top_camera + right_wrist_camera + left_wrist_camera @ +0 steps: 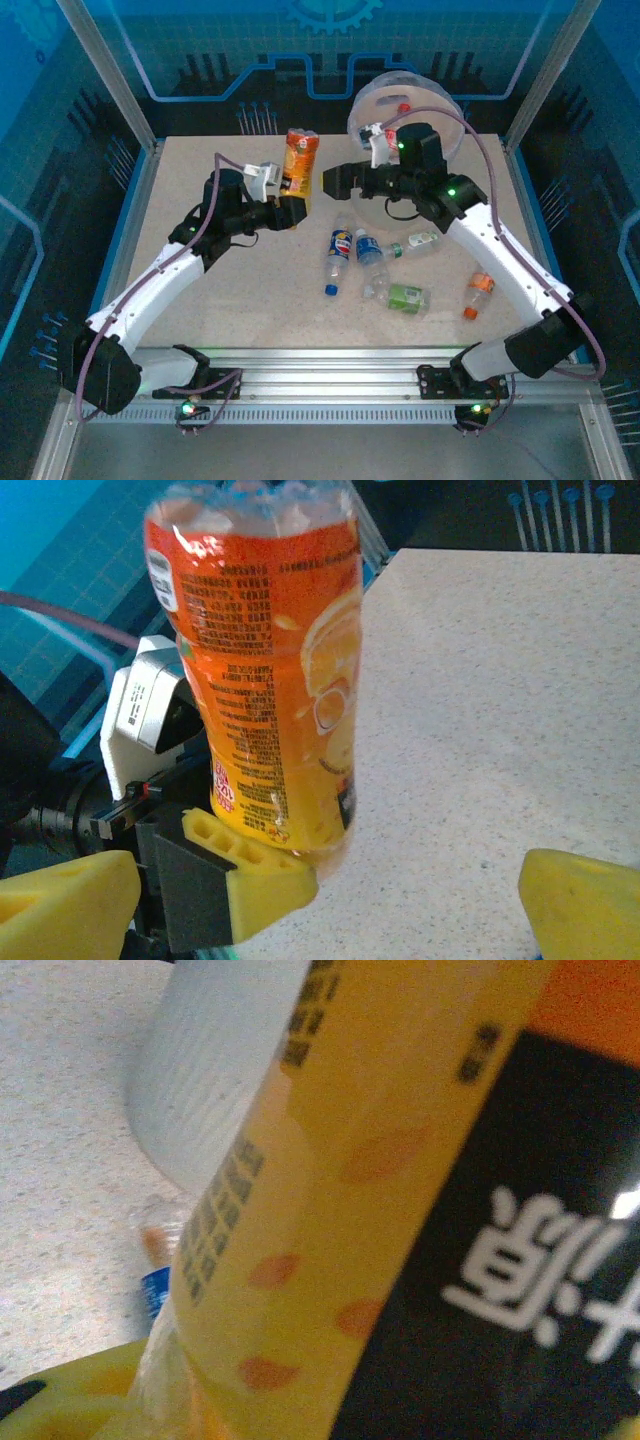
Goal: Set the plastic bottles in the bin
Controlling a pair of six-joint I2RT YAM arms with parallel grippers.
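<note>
- The left hand (290,212) is closed on the lower end of an orange-labelled bottle (300,165). It holds the bottle upright above the counter (200,190), left of the bin (372,88) and apart from it.
- The right hand (335,182) is spread wide just beside that bottle, facing it and holding nothing. In the right wrist view the bottle stands between its two yellow fingers (70,905).
- Done so far: at least one red-capped bottle (403,107) lies inside the bin. How many more are in there cannot be told.
- Left to do: the held bottle has yet to reach the bin.
- Five more bottles lie on the counter near its middle and right:
  - a cola bottle (338,252)
  - a blue-labelled water bottle (368,247)
  - a clear bottle with a pale label (417,241)
  - a green-labelled bottle (402,296)
  - a small orange drink bottle (478,293)
- As a judgement, the task is well short of finished, with six bottles outside the bin.
</note>
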